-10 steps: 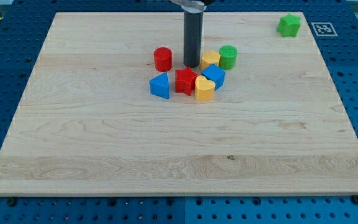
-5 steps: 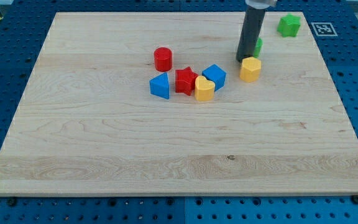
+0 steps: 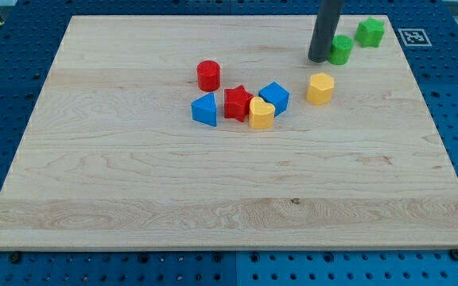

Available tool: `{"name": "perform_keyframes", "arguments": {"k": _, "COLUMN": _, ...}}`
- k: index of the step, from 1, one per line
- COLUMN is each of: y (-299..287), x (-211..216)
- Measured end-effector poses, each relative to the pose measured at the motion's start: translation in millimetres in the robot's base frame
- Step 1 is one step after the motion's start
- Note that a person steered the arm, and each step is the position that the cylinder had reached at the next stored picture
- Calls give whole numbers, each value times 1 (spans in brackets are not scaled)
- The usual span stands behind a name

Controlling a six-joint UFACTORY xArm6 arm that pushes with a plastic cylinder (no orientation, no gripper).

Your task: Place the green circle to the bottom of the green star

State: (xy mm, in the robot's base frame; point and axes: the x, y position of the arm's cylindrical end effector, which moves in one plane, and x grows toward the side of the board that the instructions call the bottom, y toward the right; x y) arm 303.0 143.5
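The green circle (image 3: 341,49) stands near the board's top right, just left of and below the green star (image 3: 370,32), with a small gap between them. My tip (image 3: 319,59) rests on the board right against the green circle's left side. The rod rises straight up out of the view's top.
A yellow hexagon block (image 3: 320,87) lies below my tip. Left of it sits a cluster: red cylinder (image 3: 208,75), blue triangle (image 3: 204,109), red star (image 3: 237,103), yellow block (image 3: 261,114), blue cube (image 3: 274,97). The board's right edge (image 3: 432,103) is near the green star.
My tip swept from the cluster up and to the right, pushing the green circle toward the green star. The yellow hexagon was carried right, then left behind.
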Motion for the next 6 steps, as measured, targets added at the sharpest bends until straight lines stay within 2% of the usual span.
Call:
{"name": "perform_keyframes", "arguments": {"k": 4, "y": 8, "x": -14}}
{"name": "perform_keyframes", "arguments": {"k": 6, "y": 54, "x": 3}}
